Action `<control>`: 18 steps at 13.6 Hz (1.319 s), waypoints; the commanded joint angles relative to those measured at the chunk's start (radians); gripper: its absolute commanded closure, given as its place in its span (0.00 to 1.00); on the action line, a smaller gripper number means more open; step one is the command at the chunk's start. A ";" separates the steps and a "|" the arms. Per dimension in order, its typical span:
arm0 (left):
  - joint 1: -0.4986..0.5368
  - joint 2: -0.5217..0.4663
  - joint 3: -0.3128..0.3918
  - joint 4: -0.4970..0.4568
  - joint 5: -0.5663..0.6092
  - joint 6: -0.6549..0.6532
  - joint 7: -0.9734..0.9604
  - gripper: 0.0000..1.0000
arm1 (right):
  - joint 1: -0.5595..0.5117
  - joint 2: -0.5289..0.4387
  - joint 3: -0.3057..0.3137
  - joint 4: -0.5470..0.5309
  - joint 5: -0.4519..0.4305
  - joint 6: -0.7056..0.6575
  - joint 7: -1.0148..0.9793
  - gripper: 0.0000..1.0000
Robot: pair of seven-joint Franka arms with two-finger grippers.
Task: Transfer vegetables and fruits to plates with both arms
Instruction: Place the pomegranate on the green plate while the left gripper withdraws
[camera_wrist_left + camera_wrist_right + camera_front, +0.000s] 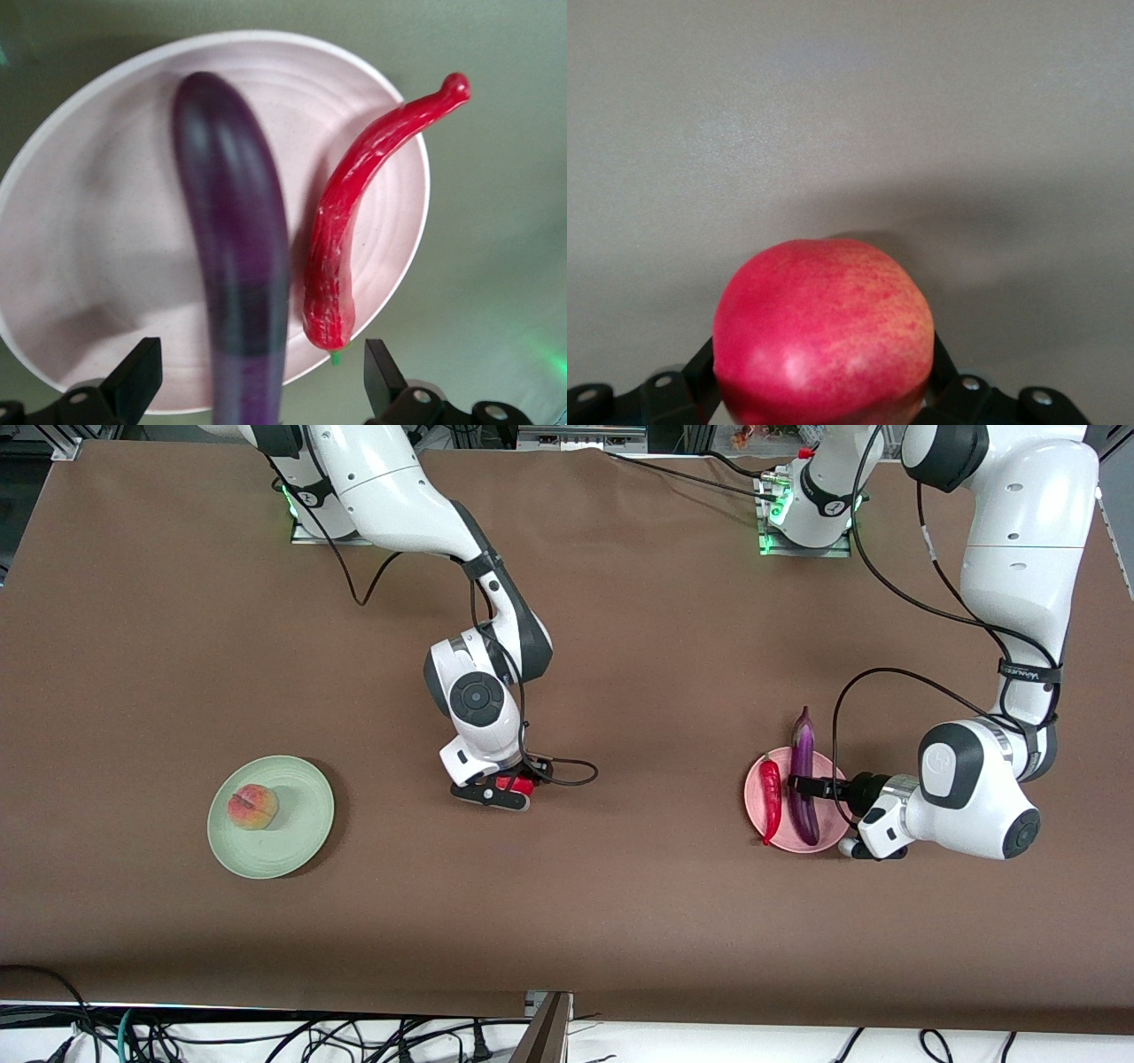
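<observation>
The purple eggplant (pixel 804 771) (pixel 230 221) and the red chili pepper (pixel 772 797) (pixel 354 221) lie side by side on the pink plate (pixel 788 834) (pixel 97 248). My left gripper (pixel 802 786) (pixel 257 381) hovers low over that plate, open, with its fingers standing wide on either side of the eggplant and not touching it. At the table's middle my right gripper (pixel 507 786) (pixel 824 385) is shut on the round red fruit (pixel 516 784) (pixel 824 328), a finger pressed to each side. The peach (pixel 253 807) sits on the mint green plate (pixel 301 841).
The green plate is toward the right arm's end of the brown table, the pink plate toward the left arm's end. A black cable (pixel 567 772) loops beside the right gripper. Bare tabletop stretches between the two plates.
</observation>
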 commanded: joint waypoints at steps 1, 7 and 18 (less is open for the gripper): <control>0.004 -0.046 -0.006 -0.003 -0.009 -0.008 -0.069 0.00 | -0.001 -0.010 -0.004 0.003 -0.004 0.002 -0.016 0.35; -0.014 -0.292 -0.015 -0.003 0.150 -0.112 -0.082 0.00 | -0.079 -0.105 -0.111 0.006 0.002 -0.156 -0.242 0.55; -0.120 -0.691 -0.019 -0.065 0.396 -0.322 -0.184 0.00 | -0.360 -0.084 -0.234 -0.041 0.007 -0.276 -0.827 0.55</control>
